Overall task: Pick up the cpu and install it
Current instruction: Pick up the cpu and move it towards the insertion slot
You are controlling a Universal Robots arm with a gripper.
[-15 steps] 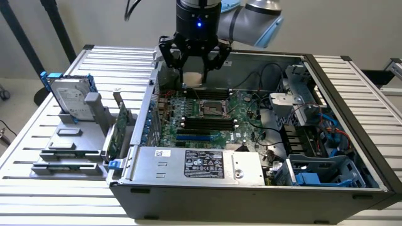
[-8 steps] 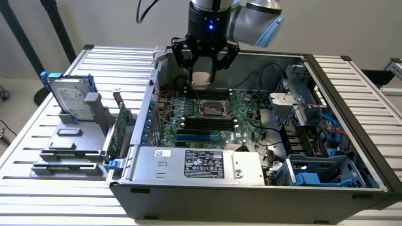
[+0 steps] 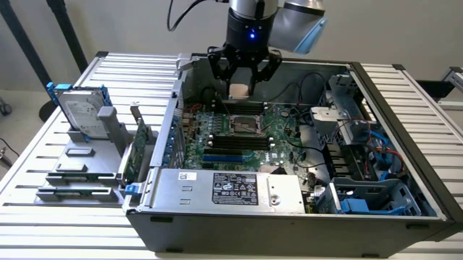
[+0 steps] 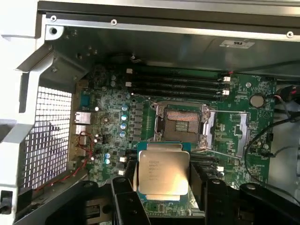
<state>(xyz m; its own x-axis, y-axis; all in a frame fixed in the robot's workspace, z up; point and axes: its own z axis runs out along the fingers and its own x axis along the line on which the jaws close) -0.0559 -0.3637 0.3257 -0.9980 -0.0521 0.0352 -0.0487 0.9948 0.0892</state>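
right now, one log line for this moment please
gripper: shut on cpu | cpu: held above motherboard, short of socket | socket: open, empty | install: not yet done

The arm [image 3: 253, 13] stands vertical at the top centre of the exterior view, with a small blue light [image 3: 252, 36] lit on its black lower part. The gripper [image 3: 241, 85] points straight down, its dark jaws clamped on the cpu [image 3: 239, 90], which lies flat between them.

The exterior view looks down on the whole computer case [image 3: 289, 230]; the wrist view, just behind the claw [image 3: 243, 82], closely faces the same motherboard [image 4: 115, 119].
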